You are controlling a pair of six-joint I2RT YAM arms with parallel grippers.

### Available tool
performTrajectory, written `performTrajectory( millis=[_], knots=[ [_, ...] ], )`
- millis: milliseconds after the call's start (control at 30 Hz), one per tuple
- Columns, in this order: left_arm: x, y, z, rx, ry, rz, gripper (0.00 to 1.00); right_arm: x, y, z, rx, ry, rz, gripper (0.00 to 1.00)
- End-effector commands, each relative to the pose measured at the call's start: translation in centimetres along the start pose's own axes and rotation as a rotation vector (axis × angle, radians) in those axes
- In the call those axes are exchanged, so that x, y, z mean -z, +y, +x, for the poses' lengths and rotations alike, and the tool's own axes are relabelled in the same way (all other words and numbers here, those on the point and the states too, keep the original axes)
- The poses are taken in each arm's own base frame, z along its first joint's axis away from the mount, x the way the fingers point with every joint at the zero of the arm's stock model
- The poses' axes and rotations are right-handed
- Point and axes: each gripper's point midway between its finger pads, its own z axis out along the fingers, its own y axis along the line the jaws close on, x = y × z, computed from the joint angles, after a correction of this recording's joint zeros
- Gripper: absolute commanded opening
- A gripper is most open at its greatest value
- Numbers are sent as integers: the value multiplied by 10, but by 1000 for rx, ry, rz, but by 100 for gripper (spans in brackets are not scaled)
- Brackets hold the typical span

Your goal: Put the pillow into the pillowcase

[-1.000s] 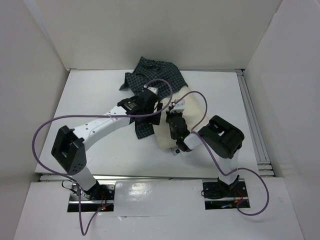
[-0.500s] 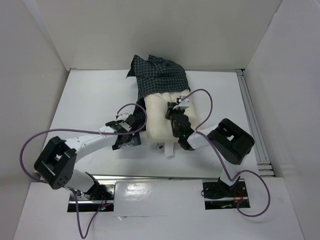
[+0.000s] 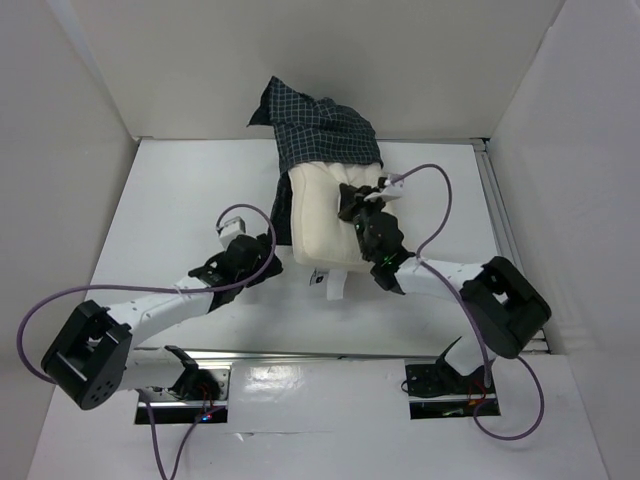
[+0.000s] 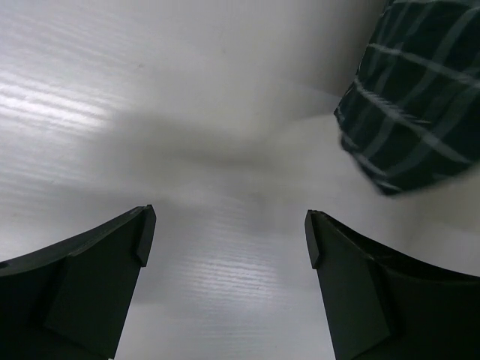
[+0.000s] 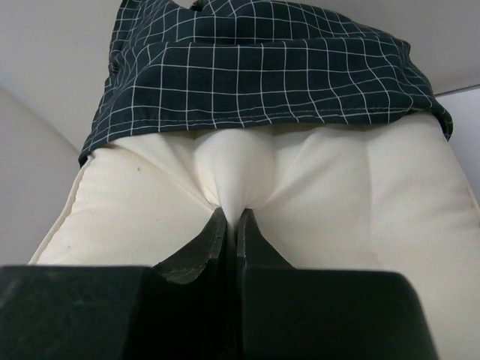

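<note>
Over the white table [image 3: 160, 200], with white walls [image 3: 60, 120] on three sides, the right gripper holds up the pillow [image 3: 320, 225]. It is cream and puffy. Its far end is tucked under the pillowcase [image 3: 325, 135], and its near end is bare.

The pillowcase is dark with thin light squares. Most of it is bunched up behind the pillow, against the back wall. Its hem lies across the top of the pillow. A thin dark strip of it runs down the pillow's left side.

The right arm [image 3: 450, 280] comes in from the pillow's near right corner and reaches up over it. The left arm [image 3: 150, 305] lies low on the table, off to the pillow's left.

The right gripper [image 3: 352, 200] sits on top of the pillow, close to the pillowcase hem. Its two fingers are pressed together and pinch a small fold of the pillow's cloth. In the right wrist view the cloth puffs up in a little bump just past the tips, and creases run out from it.

The left gripper [image 3: 265, 250] is close beside the pillow's near left corner and does not touch it. Its fingers are spread wide with nothing between them, only bare table below. In the left wrist view a corner of the pillowcase shows up and to the right of the fingers.

A purple cable [image 3: 60, 300] loops along each arm.

A small white tag [image 3: 335, 283] sticks out from the pillow's near edge over the table.
</note>
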Motion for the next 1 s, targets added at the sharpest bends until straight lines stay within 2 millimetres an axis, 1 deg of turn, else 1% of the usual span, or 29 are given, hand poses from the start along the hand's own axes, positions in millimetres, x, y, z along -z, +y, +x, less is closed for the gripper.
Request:
performTrajectory(
  millis=[0,33,67,100,133,167,200,233,267,300,333,367,400,433,467,500,533,567,633,667,700,733,800,833,867,900,933,967],
  knots=[
    [4,-50,-32,28,-128,232,100,-13,34,-103,-323,-172,-113,0],
    [2,-51,-30,11,-129,246,100,-13,32,-105,-347,-163,-117,0],
    [4,-60,-34,4,-144,285,100,-11,34,-104,-366,-133,-137,0],
    [5,-69,-36,4,-156,336,100,-10,32,-100,-439,-102,-135,0],
    [8,-78,-40,-4,-170,377,100,-13,22,-101,-469,-86,-120,0],
    [7,-80,-38,-3,-170,393,100,-12,21,-94,-492,-36,-127,0],
    [9,-84,-40,-35,-182,419,100,-11,14,-96,-554,-26,-116,0],
    [13,-92,-43,-48,-201,447,100,-9,14,-89,-572,-6,-117,0],
    [14,-98,-48,-50,-227,471,100,-8,11,-92,-595,-7,-108,0],
    [15,-104,-48,-69,-240,492,100,-4,13,-84,-612,37,-115,0],
    [19,-114,-49,-99,-255,526,100,-4,8,-78,-667,62,-98,0],
    [17,-117,-53,-94,-268,525,100,-3,4,-80,-693,65,-99,0],
    [9,-122,-54,-113,-259,511,100,0,8,-79,-720,88,-136,0],
    [1,-119,-56,-96,-257,465,100,1,-1,-77,-769,98,-131,0],
    [-6,-118,-52,-105,-237,444,100,1,0,-81,-791,104,-148,0],
    [-9,-122,-53,-93,-238,450,100,4,4,-84,-808,122,-177,0],
    [-17,-126,-48,-99,-223,458,100,3,1,-83,-817,130,-170,0],
    [-21,-126,-46,-107,-226,458,100,4,3,-83,-827,140,-178,0],
    [-28,-131,-52,-109,-225,429,100,8,6,-91,-835,144,-209,0],
    [-34,-128,-52,-90,-222,397,100,7,0,-89,-832,143,-195,0],
    [-36,-128,-54,-108,-227,381,93,9,2,-95,-834,132,-207,0],
    [-36,-129,-57,-107,-230,371,56,12,0,-92,-833,141,-197,0],
    [-40,-134,-60,-143,-235,365,10,13,-1,-94,-819,133,-191,0],
    [-40,-134,-62,-155,-235,362,0,14,-5,-94,-818,128,-182,0],
    [-41,-137,-59,-170,-226,381,0,15,-7,-90,-817,135,-175,0],
    [-39,-140,-59,-169,-226,396,0,15,-10,-91,-815,134,-174,0],
    [-34,-141,-60,-166,-231,413,0,17,-10,-87,-824,148,-173,0],
    [-32,-136,-54,-170,-221,418,0,15,-14,-91,-823,131,-171,0]
  ],
)
